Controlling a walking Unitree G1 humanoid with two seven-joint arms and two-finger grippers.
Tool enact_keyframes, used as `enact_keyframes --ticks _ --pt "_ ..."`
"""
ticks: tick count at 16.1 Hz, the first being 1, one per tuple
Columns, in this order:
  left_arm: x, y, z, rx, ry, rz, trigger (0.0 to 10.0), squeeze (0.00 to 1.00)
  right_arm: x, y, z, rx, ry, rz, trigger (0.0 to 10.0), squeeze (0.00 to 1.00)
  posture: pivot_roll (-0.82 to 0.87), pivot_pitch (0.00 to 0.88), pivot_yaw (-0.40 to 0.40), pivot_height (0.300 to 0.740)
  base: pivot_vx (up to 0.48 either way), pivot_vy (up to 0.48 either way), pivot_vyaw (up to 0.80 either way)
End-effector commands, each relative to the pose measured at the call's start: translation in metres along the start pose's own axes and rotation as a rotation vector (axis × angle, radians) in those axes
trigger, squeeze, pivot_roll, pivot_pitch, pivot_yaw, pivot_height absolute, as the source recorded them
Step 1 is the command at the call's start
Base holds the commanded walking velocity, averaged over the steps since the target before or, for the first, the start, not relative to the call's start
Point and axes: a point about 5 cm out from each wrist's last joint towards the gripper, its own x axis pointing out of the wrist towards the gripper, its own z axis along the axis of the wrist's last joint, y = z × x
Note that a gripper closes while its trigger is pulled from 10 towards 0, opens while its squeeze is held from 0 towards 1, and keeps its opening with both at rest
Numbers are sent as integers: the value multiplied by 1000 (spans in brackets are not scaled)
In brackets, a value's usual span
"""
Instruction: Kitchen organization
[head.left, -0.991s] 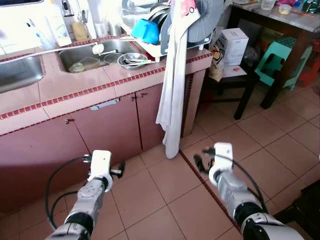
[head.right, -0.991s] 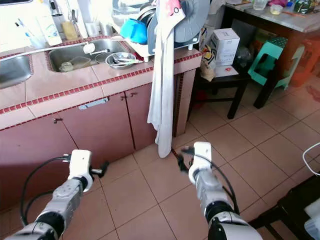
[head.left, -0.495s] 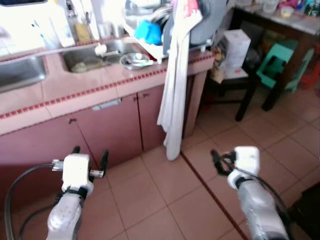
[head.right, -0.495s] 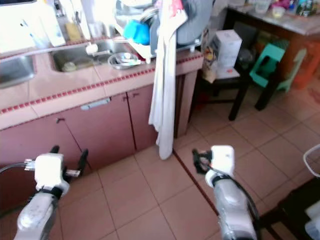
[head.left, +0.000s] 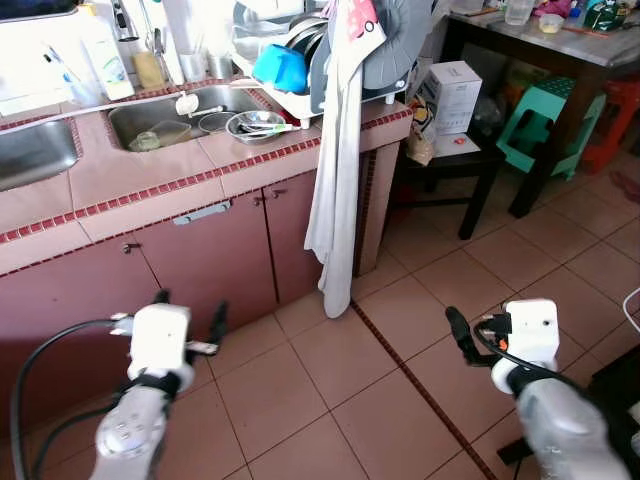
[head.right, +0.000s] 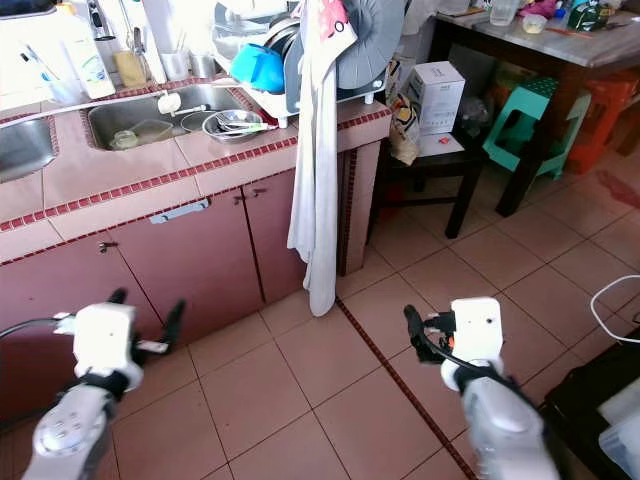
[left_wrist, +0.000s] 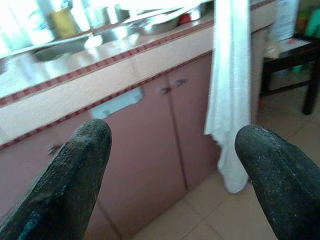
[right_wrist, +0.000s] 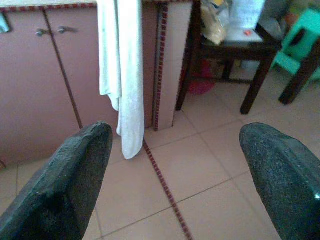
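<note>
A pink tiled counter (head.left: 150, 185) runs along the back left over pink cabinet doors (head.left: 230, 260). Its steel sink (head.left: 170, 115) holds a few dishes, and a steel bowl (head.left: 255, 124) sits on the counter beside it. A dish rack (head.left: 300, 100) holds a blue cup (head.left: 280, 68) and plates. A long white towel (head.left: 335, 180) hangs from the counter's end down to the floor. My left gripper (head.left: 190, 312) is open and empty, low before the cabinets. My right gripper (right_wrist: 175, 175) is open and empty over the floor tiles, right of the towel.
A black side table (head.left: 470, 160) with a white cardboard box (head.left: 450, 95) stands right of the counter. Beyond it are a teal stool (head.left: 545, 125) and a dark table (head.left: 560, 40) with cups. Bottles (head.left: 100, 60) line the wall behind the sink. A dark object (head.left: 620, 390) sits at the far right.
The whole picture has shifted, so the camera has moved. My right arm has swung out to the right, and my left gripper now points at the cabinets instead of sideways.
</note>
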Motion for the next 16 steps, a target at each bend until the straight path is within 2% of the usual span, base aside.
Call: enact_keyframes --ticks 1,4,5,10,14,16 --pt "2 -3 5 14 -3 -8 10000 0 0 4 11 -29 -25 44 10000 0 -60 15 51 740 0 0 0" --pt "5 -1 5 6 6 37 10000 0 10 14 26 -36 -75 68 10000 0 -50 16 43 740 0 0 415" --pt "8 -2 8 -12 -2 56 10000 0 13 17 28 3 -76 56 10000 0 -45 18 40 740 0 0 800" --pt "9 -3 9 -9 17 60 10000 0 15 34 28 26 -71 75 10000 0 -43 29 41 740 0 0 800" --pt "11 -5 15 -20 5 42 10000 0 18 36 31 39 -77 53 10000 0 -45 37 40 740 0 0 769" --pt "12 -7 17 -32 6 40 10000 0 22 38 33 46 -78 39 10000 0 -40 43 36 740 0 0 0"
